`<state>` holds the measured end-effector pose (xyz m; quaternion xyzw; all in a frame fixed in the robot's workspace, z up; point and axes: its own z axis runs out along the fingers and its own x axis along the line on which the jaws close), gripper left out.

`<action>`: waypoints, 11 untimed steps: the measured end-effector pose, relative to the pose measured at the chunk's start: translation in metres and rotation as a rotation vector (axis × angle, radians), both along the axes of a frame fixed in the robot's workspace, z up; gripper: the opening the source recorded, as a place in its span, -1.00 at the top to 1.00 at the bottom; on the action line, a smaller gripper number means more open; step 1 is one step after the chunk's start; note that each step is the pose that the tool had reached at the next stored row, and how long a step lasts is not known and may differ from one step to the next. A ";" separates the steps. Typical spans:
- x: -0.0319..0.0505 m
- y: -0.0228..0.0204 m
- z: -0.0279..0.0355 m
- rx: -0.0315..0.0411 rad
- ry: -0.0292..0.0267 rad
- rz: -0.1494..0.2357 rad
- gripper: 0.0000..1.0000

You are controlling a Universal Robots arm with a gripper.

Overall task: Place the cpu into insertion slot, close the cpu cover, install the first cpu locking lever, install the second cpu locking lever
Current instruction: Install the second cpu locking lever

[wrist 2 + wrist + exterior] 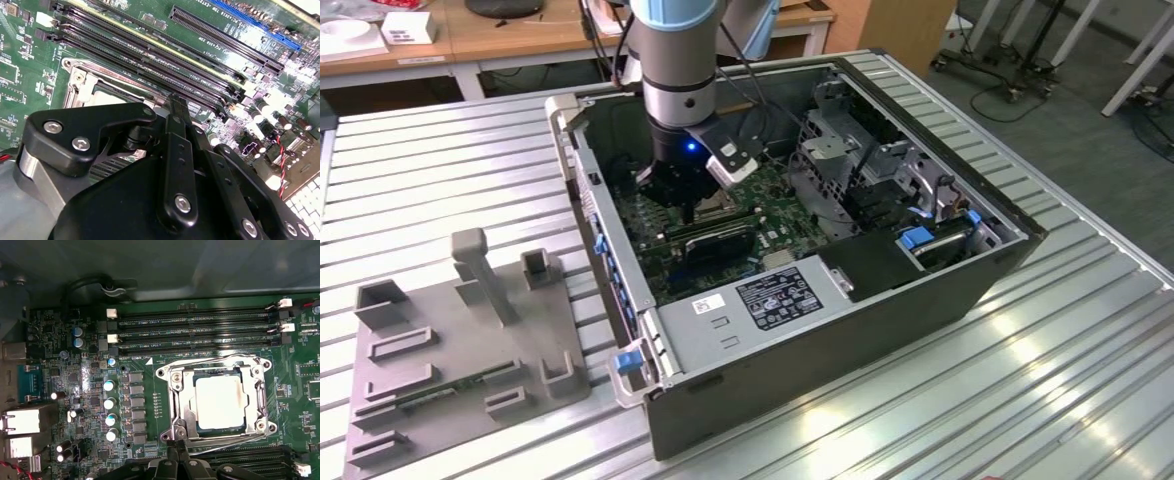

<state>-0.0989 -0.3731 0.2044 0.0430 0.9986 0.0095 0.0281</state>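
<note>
One arm, reaching down into an open computer case that lies on the ribbed metal bench.
Hand: black, low over the green motherboard, at the edge of the insertion slot; fingers seemingly pressed together to a narrow tip, though the view is partly blocked.
Cpu: pale square chip, seated flat in the insertion slot.
Cpu cover: silvery frame lying down around the chip.
Wire levers: running along the socket's edges.
Grey fixture tray: on the bench, at the exterior view's left of the case.
</note>
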 end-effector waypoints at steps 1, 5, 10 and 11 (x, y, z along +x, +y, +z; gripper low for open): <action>-0.0003 0.0000 -0.0002 0.0002 -0.0005 0.000 0.79; -0.0014 0.0000 -0.0008 0.0001 -0.0033 0.000 0.79; -0.0024 0.0000 -0.0028 0.0000 -0.0054 0.000 0.79; -0.0025 0.0001 -0.0036 0.0001 -0.0062 0.000 0.79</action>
